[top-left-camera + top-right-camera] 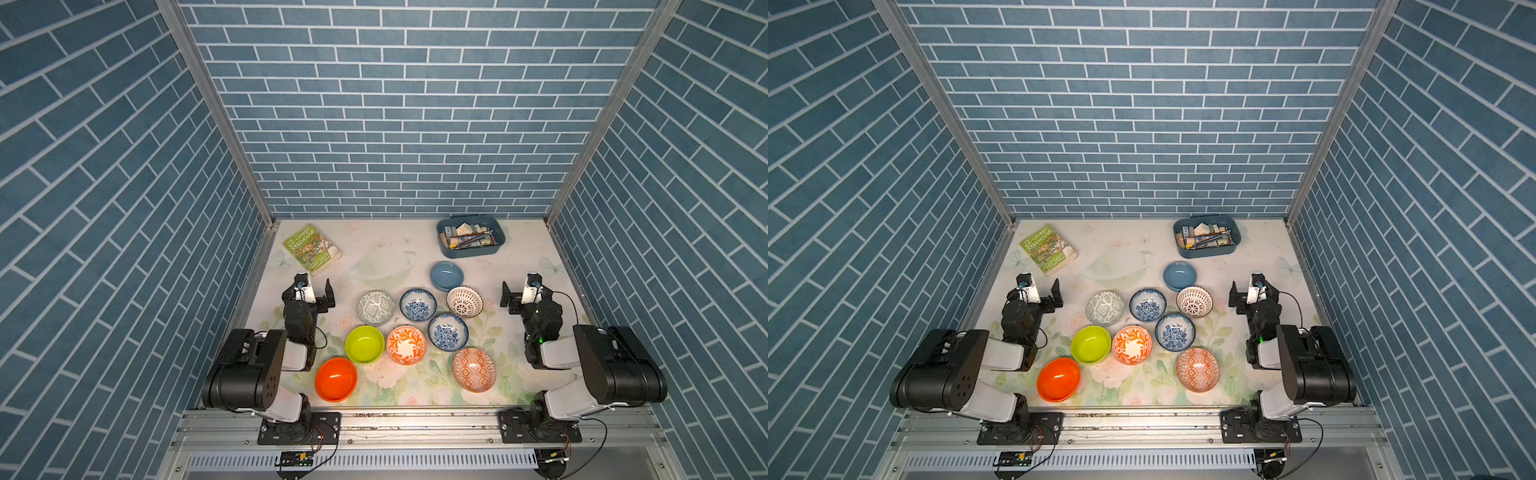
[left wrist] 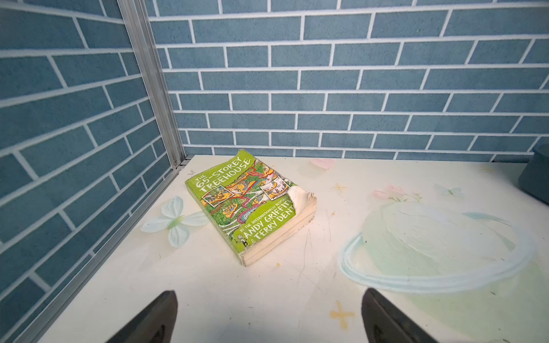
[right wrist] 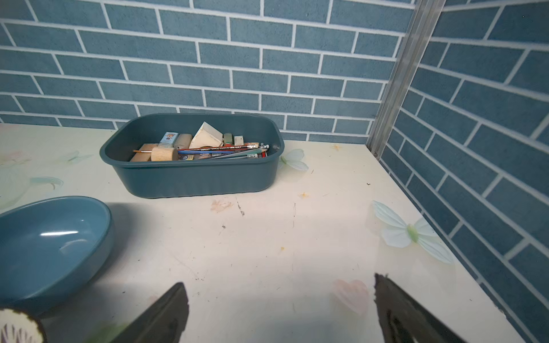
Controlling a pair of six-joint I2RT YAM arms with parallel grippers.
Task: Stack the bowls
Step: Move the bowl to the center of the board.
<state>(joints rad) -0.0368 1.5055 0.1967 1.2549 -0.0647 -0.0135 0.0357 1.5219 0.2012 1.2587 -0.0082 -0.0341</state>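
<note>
Rail [image 1: 415,420] with both arm bases sits at the near edge. Plain orange bowl [image 1: 336,379] near-left. Behind it lime bowl [image 1: 364,344] and orange floral bowl [image 1: 406,345], side by side. Orange geometric bowl [image 1: 473,370] near-right. Farther back: grey-patterned bowl [image 1: 375,307], far blue-floral bowl [image 1: 418,305], near blue-floral bowl [image 1: 448,331], white lattice bowl [image 1: 464,302]. Plain blue bowl [image 1: 446,276] is farthest. All nine upright on the table [image 1: 374,245], none stacked. Left gripper [image 2: 269,297] and right gripper [image 3: 279,282] are spread wide, empty, flanking the bowls. Book [image 1: 311,248] far-left, pencil tray [image 1: 469,252] far-right.
</note>
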